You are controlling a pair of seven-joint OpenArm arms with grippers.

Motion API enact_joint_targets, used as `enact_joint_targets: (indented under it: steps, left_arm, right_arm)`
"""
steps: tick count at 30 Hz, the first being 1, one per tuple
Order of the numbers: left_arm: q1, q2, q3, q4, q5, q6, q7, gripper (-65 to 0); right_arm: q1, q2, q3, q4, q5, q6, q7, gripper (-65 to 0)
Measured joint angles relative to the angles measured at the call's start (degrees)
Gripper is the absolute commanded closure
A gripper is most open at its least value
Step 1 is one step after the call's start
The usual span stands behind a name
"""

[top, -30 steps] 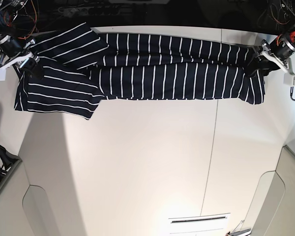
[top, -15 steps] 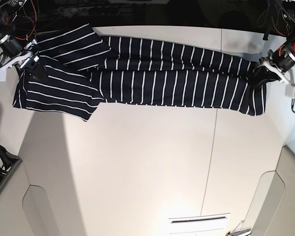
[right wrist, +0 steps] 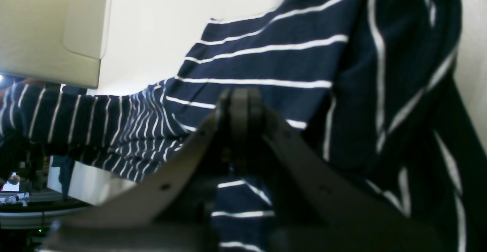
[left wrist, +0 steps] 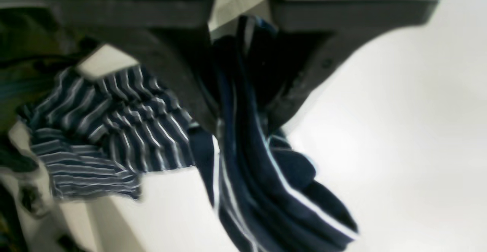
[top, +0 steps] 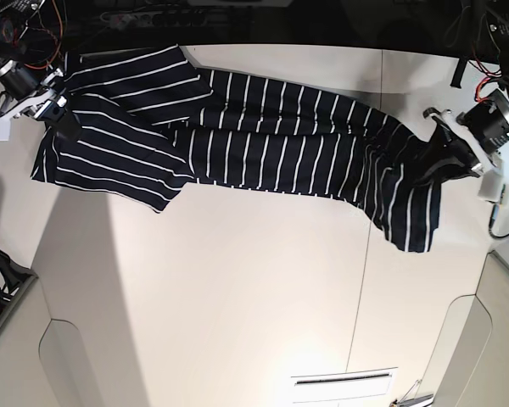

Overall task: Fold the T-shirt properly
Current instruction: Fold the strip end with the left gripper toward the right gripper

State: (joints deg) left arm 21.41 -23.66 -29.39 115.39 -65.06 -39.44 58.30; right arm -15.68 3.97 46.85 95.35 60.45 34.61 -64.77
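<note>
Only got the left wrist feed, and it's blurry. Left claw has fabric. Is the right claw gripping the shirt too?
Observer: No. In the right wrist view the right claw is closed on nothing, over the striped T-shirt.
Operator: How does the shirt lie overall?
Observer: In the base view it runs as a long band along the far side of the table, from one claw to the other.
Operator: Level?
Observer: No. The end at the left claw sits closer to the table's near side, bunched, with a flap trailing forward.
</note>
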Motion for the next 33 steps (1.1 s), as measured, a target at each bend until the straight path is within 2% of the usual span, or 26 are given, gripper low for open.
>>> enact_joint_targets:
  steps: [4,6,8,10,11,15,17,19,21,25,26,31,33]
  left_arm:
    - [-0.04,3.89,7.52,3.76,-0.07,-0.04,0.98,0.0]
    - [-0.02,5.7,12.24,3.74,2.1,-0.04,0.94,0.0]
    - [-0.02,7.52,17.29,3.65,6.38,-0.02,1.14,-0.3]
    - [-0.02,9.09,22.03,3.34,10.71,-0.04,0.31,-8.1]
    - [-0.02,9.73,24.02,2.99,13.16,-0.04,-1.36,-9.9]
    - [-0.24,11.15,29.05,0.42,22.36,0.57,-10.05,-10.2]
    - [-0.48,11.76,30.71,-1.38,25.03,1.6,-12.04,-10.2]
    - [-0.92,12.48,32.22,-3.58,25.64,1.64,-11.72,-10.3]
    - [-1.16,13.29,33.77,-5.53,25.59,1.66,-11.93,-13.8]
    - [-1.27,15.21,36.35,-8.04,25.62,1.68,-12.24,-31.1]
    - [-1.27,16.11,36.74,-8.41,25.62,1.68,-12.26,-33.4]
    - [-1.31,21.79,37.24,-8.59,25.27,1.68,-12.31,-33.5]
    - [-1.42,22.88,37.29,-8.59,25.27,1.68,-12.28,-33.5]
  right_arm:
    - [-0.02,0.02,0.11,0.0,-1.57,0.13,0.7,-20.7]
    - [0.0,0.0,0.59,0.0,-1.55,0.13,0.72,-25.2]
    - [-0.02,0.0,1.92,0.0,-1.55,0.13,0.87,-25.5]
    - [0.11,0.0,3.58,0.0,-1.55,0.13,0.87,-25.5]
    - [0.31,0.0,4.44,0.0,-1.55,0.13,0.76,-25.5]
    - [1.09,1.77,6.73,0.0,-1.57,0.13,0.42,-25.6]
    - [1.09,3.45,7.48,0.0,-2.32,0.13,0.39,-29.5]
    - [1.07,4.96,7.67,0.0,-3.67,0.15,0.33,-36.2]
    - [1.07,6.4,7.67,0.0,-4.66,0.13,0.2,-41.3]
    - [1.09,7.43,7.67,0.04,-9.14,0.13,0.22,-42.1]
    - [0.98,7.34,7.52,0.04,-9.73,0.15,0.17,-42.1]
    - [0.92,7.45,4.26,-1.31,-12.07,0.15,0.92,-42.1]
    - [0.92,7.45,2.32,-3.17,-12.87,0.17,2.03,-42.1]
